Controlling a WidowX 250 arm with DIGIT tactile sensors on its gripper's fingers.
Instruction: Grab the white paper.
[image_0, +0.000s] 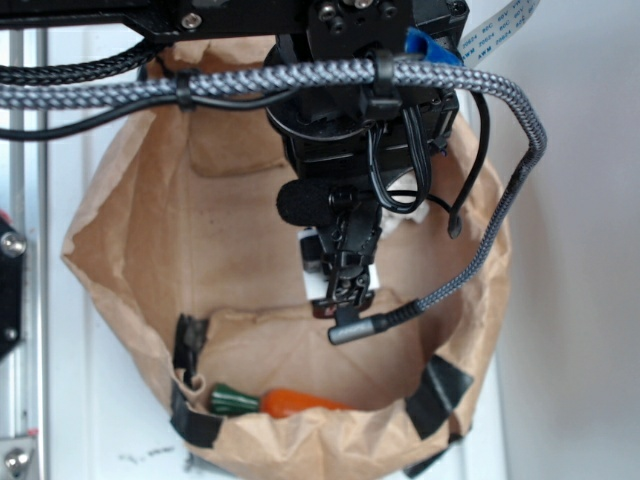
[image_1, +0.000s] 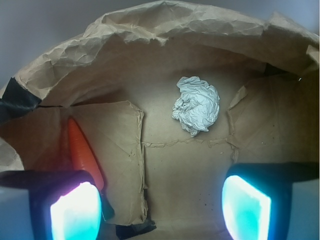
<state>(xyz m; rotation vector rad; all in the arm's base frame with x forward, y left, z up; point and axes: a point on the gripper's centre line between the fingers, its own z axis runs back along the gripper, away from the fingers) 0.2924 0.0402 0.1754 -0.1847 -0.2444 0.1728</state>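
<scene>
Brown paper bag (image_1: 165, 165) floor, white paper (image_1: 196, 105) lying free, jaws spread wide, empty, carrot (image_1: 84, 152) beside.

Gripper (image_1: 160, 207) pointed straight down from black wrist (image_0: 365, 110), glowing cyan fingertips (image_1: 76, 212) spread wide apart, nothing held between them.

The white paper (image_1: 196, 105) lies inside the paper bag (image_1: 190, 165), on its floor. A carrot (image_1: 82, 150) rests against the bag's wall, well apart from it. The gripper (image_1: 160, 207) hangs over the bag's floor between them.
</scene>
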